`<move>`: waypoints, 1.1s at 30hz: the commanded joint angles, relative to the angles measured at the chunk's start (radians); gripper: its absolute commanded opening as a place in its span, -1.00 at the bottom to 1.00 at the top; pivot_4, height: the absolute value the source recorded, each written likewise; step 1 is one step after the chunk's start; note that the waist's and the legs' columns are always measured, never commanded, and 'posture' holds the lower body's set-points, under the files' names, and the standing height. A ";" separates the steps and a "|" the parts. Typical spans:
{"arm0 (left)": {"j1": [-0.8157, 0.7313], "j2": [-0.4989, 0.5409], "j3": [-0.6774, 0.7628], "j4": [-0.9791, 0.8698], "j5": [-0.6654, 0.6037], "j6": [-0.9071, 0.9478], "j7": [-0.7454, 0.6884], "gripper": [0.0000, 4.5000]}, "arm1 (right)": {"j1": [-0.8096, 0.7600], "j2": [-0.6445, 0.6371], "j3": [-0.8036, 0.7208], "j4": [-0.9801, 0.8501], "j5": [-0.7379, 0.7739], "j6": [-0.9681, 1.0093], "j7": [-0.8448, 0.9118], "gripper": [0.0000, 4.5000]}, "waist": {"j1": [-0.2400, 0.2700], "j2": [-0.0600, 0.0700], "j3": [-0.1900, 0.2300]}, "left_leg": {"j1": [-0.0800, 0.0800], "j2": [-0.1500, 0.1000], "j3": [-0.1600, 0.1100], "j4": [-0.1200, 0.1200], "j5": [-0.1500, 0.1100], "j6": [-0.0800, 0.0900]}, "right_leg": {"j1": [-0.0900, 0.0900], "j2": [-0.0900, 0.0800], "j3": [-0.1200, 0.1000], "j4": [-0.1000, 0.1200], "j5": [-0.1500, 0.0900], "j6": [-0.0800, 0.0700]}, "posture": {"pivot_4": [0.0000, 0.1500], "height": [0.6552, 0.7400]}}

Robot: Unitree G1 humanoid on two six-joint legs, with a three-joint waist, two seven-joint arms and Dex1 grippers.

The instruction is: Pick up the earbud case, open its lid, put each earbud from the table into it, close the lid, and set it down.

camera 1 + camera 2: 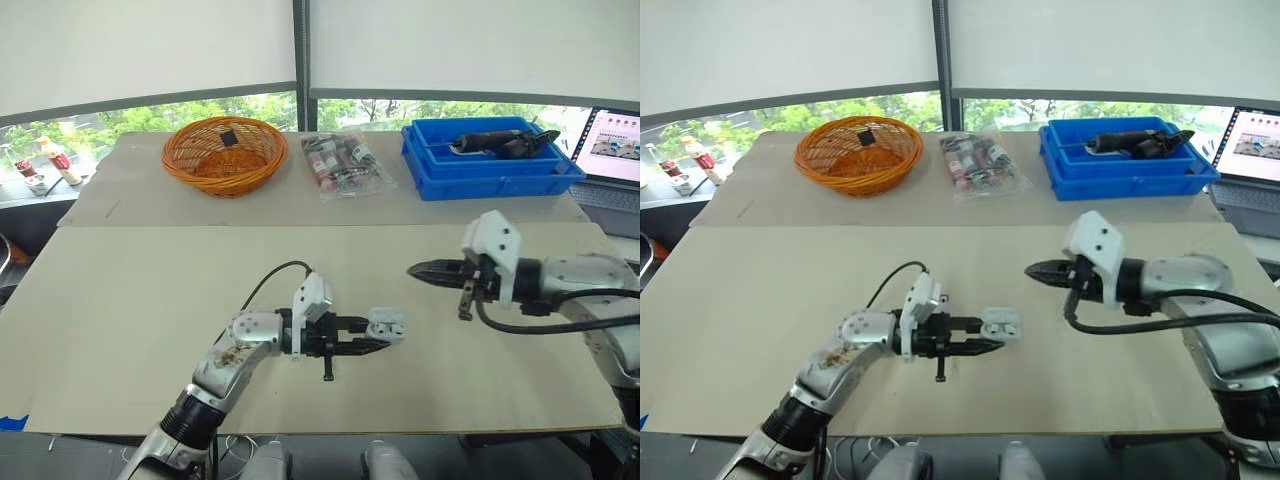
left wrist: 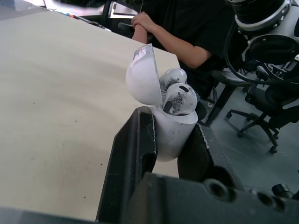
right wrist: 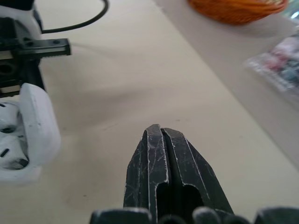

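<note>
Earbud case [image 1: 389,325] pinched in left end effector [image 1: 372,338], open mouth pointing upward, right end effector [image 1: 416,270] pressed together

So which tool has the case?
The left tool, clamped on the open case with both earbuds in it; the right tool is shut and empty, apart from it.

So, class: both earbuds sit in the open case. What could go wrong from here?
The lid stands open: a push from the shut right tool could twist the earbud case out of the left tool, which grips only its lower body. The earbuds stick up high; one not fully seated might block the lid.
</note>
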 commanded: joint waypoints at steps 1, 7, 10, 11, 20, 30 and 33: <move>-0.010 -0.012 -0.004 -0.009 0.007 -0.026 -0.006 -0.73 | -0.016 -0.023 0.007 -0.038 0.043 0.046 0.061 -1.00 | 0.004 0.000 0.000 | -0.001 0.000 -0.001 0.000 0.000 0.000 | 0.000 0.000 -0.001 0.000 0.000 0.000 | 1.00 1.00; 0.009 -0.017 0.004 -0.008 0.024 -0.033 0.020 -0.73 | 0.020 -0.057 -0.020 -0.126 0.166 0.153 0.136 -1.00 | 0.003 0.000 0.000 | 0.000 0.000 -0.002 0.001 0.000 0.000 | 0.000 0.000 -0.001 0.000 0.000 0.000 | 1.00 1.00; 0.015 -0.018 0.007 -0.008 0.029 -0.036 0.025 -0.73 | 0.055 -0.082 -0.039 -0.169 0.216 0.189 0.152 -1.00 | 0.004 0.000 0.000 | 0.000 0.000 -0.002 0.001 0.000 0.000 | 0.000 0.000 -0.001 0.000 0.000 0.000 | 1.00 1.00; 0.016 -0.018 0.008 -0.008 0.030 -0.036 0.026 -0.73 | 0.064 -0.087 -0.044 -0.179 0.226 0.194 0.154 -1.00 | 0.003 0.000 0.000 | 0.000 0.000 -0.002 0.001 0.000 0.000 | 0.000 0.000 -0.001 0.000 0.000 0.000 | 1.00 1.00; -0.039 -0.014 0.035 0.067 -0.028 0.203 0.060 -0.73 | 0.216 -0.073 -0.170 -0.234 0.195 0.141 0.042 -1.00 | 0.011 0.000 0.000 | 0.000 0.000 -0.002 0.001 0.000 0.000 | 0.000 0.000 -0.001 0.001 0.000 0.000 | 1.00 1.00; -0.173 -0.018 0.090 0.248 -0.083 0.528 0.086 -0.73 | 0.388 -0.022 -0.169 -0.287 0.028 -0.009 -0.072 -1.00 | 0.007 -0.001 0.000 | 0.000 0.000 -0.002 0.001 0.000 0.000 | 0.000 0.000 -0.002 0.001 0.000 0.000 | 1.00 1.00; -0.180 0.006 0.083 0.267 -0.071 0.546 0.075 -0.73 | 0.402 -0.019 -0.172 -0.294 0.024 -0.015 -0.078 -1.00 | 0.000 -0.001 0.000 | 0.000 0.000 -0.002 0.001 0.000 0.000 | 0.000 0.001 -0.002 0.001 0.000 0.000 | 1.00 1.00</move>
